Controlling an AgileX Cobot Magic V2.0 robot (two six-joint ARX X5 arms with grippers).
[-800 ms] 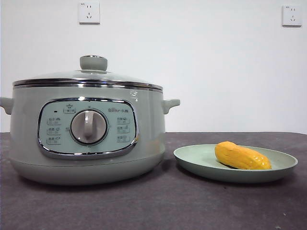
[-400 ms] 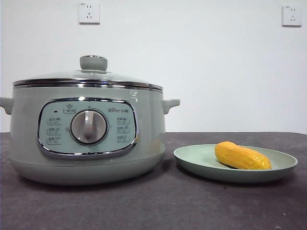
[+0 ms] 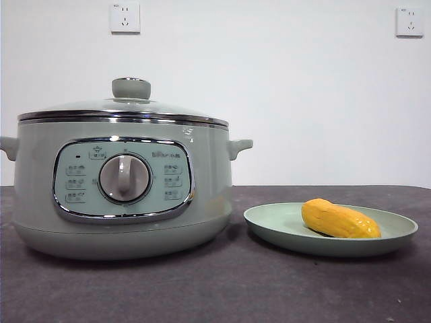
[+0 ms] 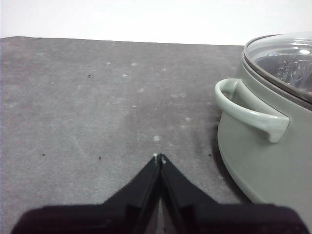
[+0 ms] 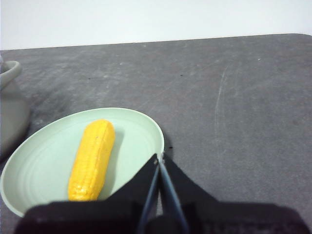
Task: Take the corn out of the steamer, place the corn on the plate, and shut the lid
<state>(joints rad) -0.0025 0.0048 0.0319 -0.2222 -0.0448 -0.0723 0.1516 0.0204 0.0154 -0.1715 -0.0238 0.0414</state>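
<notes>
Your left claw (image 4: 160,157) is pinched closed w/ nothing in it, over bare bench (image 4: 87,107) beside the steamer (image 3: 121,188). Your right claw (image 5: 159,157) is closed and empty too, tips at the plate (image 5: 34,161) rim. Corn (image 5: 92,158) lies on the plate, apart from the tips. Lid (image 3: 124,108) sits closed on the steamer; plate is just beside it.

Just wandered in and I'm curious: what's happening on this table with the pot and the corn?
Nothing is being handled right now. The corn lies on the plate, beside the steamer, whose lid is on. The left gripper sits shut over bare table near the steamer's handle, and the right gripper sits shut at the plate's edge, holding nothing. The job looks finished.
</notes>
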